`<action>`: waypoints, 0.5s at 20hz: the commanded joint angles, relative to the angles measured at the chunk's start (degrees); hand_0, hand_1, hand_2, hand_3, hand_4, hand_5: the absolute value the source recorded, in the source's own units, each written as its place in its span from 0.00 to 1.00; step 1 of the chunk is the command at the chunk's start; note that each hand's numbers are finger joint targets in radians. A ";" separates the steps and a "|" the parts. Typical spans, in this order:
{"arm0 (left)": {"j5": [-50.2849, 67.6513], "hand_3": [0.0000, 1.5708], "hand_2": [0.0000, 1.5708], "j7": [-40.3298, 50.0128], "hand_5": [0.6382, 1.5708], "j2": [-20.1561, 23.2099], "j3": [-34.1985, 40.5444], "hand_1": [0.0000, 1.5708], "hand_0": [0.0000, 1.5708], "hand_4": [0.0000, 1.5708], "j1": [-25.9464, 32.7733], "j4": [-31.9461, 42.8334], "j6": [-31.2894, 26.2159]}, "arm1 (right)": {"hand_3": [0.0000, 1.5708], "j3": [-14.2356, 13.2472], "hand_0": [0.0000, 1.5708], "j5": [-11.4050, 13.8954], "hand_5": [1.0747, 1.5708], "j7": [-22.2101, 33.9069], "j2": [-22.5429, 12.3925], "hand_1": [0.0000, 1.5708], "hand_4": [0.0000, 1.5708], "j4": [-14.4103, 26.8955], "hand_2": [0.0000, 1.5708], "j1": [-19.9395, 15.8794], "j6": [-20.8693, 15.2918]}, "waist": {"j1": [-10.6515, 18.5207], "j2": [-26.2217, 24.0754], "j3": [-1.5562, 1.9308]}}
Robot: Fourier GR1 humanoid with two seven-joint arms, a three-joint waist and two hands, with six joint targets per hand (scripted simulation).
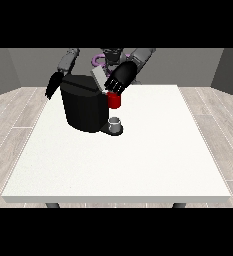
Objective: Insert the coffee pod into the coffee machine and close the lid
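The black coffee machine (83, 107) stands on the white table (138, 160) at the back left. Its grey lid (96, 77) is tilted up at the machine's top. The hand at the view's right (121, 76) hovers just right of the lid, its fingers pointing down towards a red thing at the machine (115, 100). A small grey thing (116, 123) sits on the machine's base below the red thing; I cannot tell if it is the pod. The hand at the view's left (53, 85) hangs behind the machine's left side, fingers straight down.
The table's front edge (118, 199) and right side lie far from both hands. Grey walls and a wooden floor surround the table.
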 commanded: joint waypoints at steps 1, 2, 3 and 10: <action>-0.32 0.74 0.78 -0.76 1.00 -0.92 -0.51 0.76 0.76 0.23 -0.01 -1.37 0.92 | 0.00 -2.85 0.00 -2.32 1.00 -1.21 -2.14 0.00 0.00 1.84 0.00 -0.95 1.79 | 1.25 -0.42 0.03; -0.84 0.75 0.78 1.04 1.00 -0.64 0.04 0.77 0.77 0.23 -1.16 -0.06 2.23 | 0.00 -0.42 0.00 -1.15 1.00 0.74 0.21 0.00 0.00 0.40 0.00 -1.21 0.81 | -0.47 0.24 0.02; -0.89 0.75 0.77 -0.62 1.00 -1.21 -0.34 0.76 0.76 0.23 1.02 -0.29 2.85 | 0.00 -1.14 0.00 -1.60 1.00 1.73 0.07 0.00 0.00 0.20 0.00 -0.52 0.51 | 0.28 -0.89 0.01; -5.29 0.70 0.78 -4.16 1.00 1.94 -3.73 0.77 0.77 0.00 1.38 -0.78 4.31 | 0.00 -0.98 0.00 -0.91 1.00 0.19 -0.15 0.00 0.00 0.13 0.00 0.43 0.07 | 0.17 0.97 0.02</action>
